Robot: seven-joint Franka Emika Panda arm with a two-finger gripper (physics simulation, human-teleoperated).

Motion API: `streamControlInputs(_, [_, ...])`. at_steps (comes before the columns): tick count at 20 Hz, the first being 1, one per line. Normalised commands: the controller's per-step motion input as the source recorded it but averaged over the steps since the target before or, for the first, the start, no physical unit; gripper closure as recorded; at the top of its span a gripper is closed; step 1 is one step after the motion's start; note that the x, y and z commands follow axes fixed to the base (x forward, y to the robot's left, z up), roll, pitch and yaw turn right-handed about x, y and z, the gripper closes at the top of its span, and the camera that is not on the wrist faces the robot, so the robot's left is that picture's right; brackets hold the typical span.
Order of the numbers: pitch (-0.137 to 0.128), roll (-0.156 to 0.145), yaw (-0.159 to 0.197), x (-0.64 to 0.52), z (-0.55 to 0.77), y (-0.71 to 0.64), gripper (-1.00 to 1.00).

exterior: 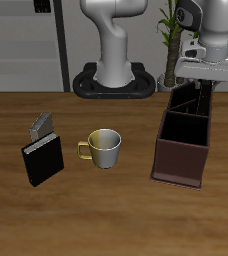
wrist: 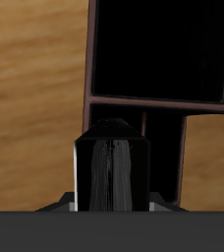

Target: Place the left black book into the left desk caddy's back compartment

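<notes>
While the thick black book and mug sit on the table's left side, the left desk caddy stands at the right; above its far end the gripper clamps the left black book, upright over the back compartment.

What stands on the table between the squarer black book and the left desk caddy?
A metallic mug with a yellow handle stands between the squarer black book and the left desk caddy, seen in the exterior view.
</notes>
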Motion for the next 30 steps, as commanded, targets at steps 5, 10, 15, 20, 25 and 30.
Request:
streamControlInputs(5, [0.029,-0.015,-0.026,0.17,-0.29,-0.12,1.0])
streamControlInputs(10, [0.041,-0.01,-0.018,0.14,-0.36,-0.07,1.0])
streamControlInputs(15, [0.049,-0.009,-0.021,0.1,-0.36,-0.03,1.0])
streamControlInputs(20, [0.069,0.027,-0.015,0.06,-0.44,0.0,1.0])
streamControlInputs(25, [0.013,0.029,0.002,0.04,-0.04,-0.02,-1.0])
streamControlInputs(30, [0.006,-0.013,0.009,-0.01,0.02,-0.06,-1.0])
